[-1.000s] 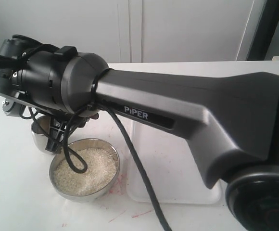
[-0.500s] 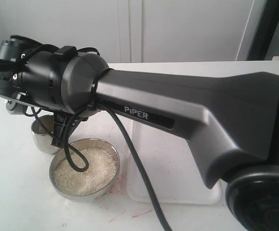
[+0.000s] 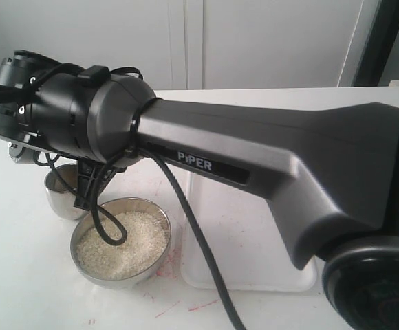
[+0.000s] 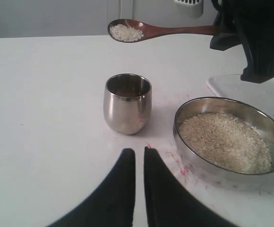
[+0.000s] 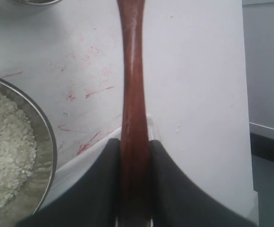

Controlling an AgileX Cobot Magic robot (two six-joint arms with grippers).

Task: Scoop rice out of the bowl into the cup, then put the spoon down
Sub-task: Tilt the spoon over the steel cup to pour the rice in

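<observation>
Your right arm (image 3: 254,165) reaches over the table (image 4: 42,118), the bowl (image 4: 212,174) of rice (image 4: 222,142) sits just beside the cup (image 4: 127,104), your right gripper (image 5: 134,142) clamps the spoon (image 4: 170,30) by its handle, raised level near the cup (a small heap of grains in its scoop), while your left gripper (image 4: 136,153) has its fingers nearly together, empty.

We have the spoon (image 4: 163,31) up in the air, dark reddish wood, handle level and pinched in the right hand (image 5: 134,142); a small heap of rice (image 4: 125,32) sits in its round scoop; the cup (image 4: 127,104), shiny steel, stands upright on the worktop (image 4: 42,118) just beside the bowl (image 4: 208,168), not touching; the wide bowl holds a shallow bed of white grains.
</observation>
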